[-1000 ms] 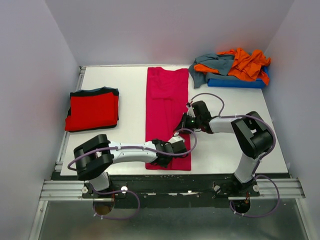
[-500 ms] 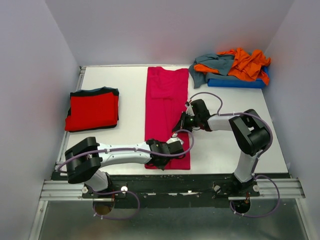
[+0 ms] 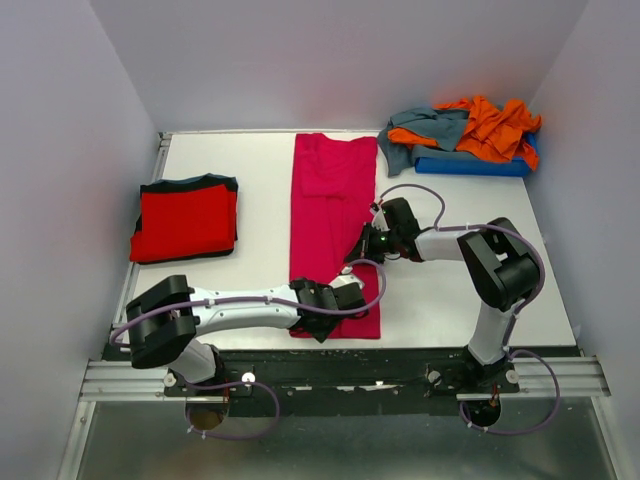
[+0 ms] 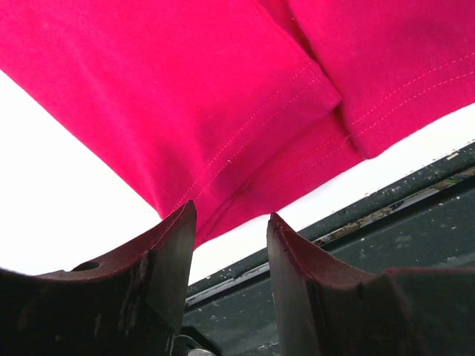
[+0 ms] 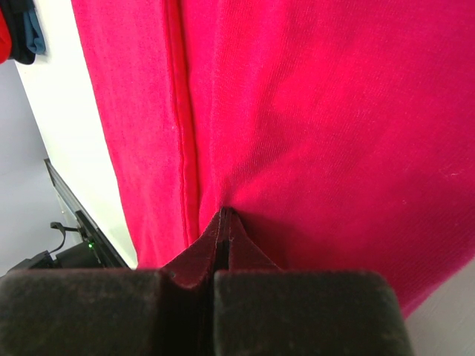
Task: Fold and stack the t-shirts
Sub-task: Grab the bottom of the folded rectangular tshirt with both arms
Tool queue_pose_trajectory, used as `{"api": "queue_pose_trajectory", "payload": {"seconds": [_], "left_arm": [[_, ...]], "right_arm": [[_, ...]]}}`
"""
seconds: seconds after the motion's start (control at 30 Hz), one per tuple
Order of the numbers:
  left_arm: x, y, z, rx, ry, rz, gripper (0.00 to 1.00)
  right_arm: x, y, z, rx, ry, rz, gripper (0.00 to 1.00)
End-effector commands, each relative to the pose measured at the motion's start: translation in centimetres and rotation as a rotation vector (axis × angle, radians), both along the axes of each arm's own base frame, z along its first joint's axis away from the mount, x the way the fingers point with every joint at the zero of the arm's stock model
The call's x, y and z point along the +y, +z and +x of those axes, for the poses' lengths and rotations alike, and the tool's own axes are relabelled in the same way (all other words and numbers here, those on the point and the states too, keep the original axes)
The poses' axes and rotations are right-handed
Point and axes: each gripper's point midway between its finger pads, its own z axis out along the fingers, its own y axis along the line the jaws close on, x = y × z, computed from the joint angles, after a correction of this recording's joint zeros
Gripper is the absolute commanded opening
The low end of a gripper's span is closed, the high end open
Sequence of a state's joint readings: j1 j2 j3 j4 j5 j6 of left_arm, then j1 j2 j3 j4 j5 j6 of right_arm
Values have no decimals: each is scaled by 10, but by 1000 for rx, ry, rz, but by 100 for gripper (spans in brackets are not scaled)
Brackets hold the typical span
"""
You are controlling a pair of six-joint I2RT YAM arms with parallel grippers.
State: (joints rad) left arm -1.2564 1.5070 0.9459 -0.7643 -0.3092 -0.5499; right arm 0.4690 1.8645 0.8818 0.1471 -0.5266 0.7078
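Observation:
A magenta-pink t-shirt [image 3: 330,190] lies as a long folded strip from the table's back to its front edge. My left gripper [image 3: 319,322] is open at the strip's near-left corner. In the left wrist view the hem [image 4: 185,96] lies just beyond the open gripper [image 4: 230,222], with nothing between the fingers. My right gripper [image 3: 358,250] is shut, its tips resting on the strip's right half near the middle; the right wrist view shows the shut gripper [image 5: 225,215] against the cloth [image 5: 334,111]. A folded bright red t-shirt [image 3: 186,220] lies at the left.
An orange t-shirt [image 3: 492,125] and a grey-teal t-shirt [image 3: 430,130] lie crumpled on a blue tray [image 3: 470,166] at the back right. The table's dark front rail [image 4: 415,222] runs just past the hem. White walls close in the sides and back.
My left arm has swung its elbow left, and its gripper has risen a little and opened at the strip's near-left corner. The right gripper has stayed put on the cloth.

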Motion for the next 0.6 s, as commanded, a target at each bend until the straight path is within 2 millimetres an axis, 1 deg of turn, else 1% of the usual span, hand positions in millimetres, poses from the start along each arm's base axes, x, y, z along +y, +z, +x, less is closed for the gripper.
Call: {"api": "queue_pose_trajectory", "payload": {"seconds": [0.0, 0.1, 0.17, 0.33, 0.47, 0.57], "left_arm": [[8, -2, 7, -60, -6, 43, 54], [9, -9, 10, -66, -18, 83, 52], [4, -13, 9, -59, -35, 89, 51], [-2, -19, 12, -70, -44, 96, 52], [-4, -25, 13, -70, -47, 110, 49], [-4, -24, 16, -85, -36, 116, 37]], "right_arm": [[-13, -21, -5, 53, -25, -65, 1], [-13, -21, -5, 53, -23, -65, 1], [-13, -21, -5, 53, -23, -65, 1], [-13, -21, -5, 54, -22, -63, 1], [-12, -21, -5, 58, -20, -60, 1], [-12, -21, -5, 58, -19, -59, 1]]}}
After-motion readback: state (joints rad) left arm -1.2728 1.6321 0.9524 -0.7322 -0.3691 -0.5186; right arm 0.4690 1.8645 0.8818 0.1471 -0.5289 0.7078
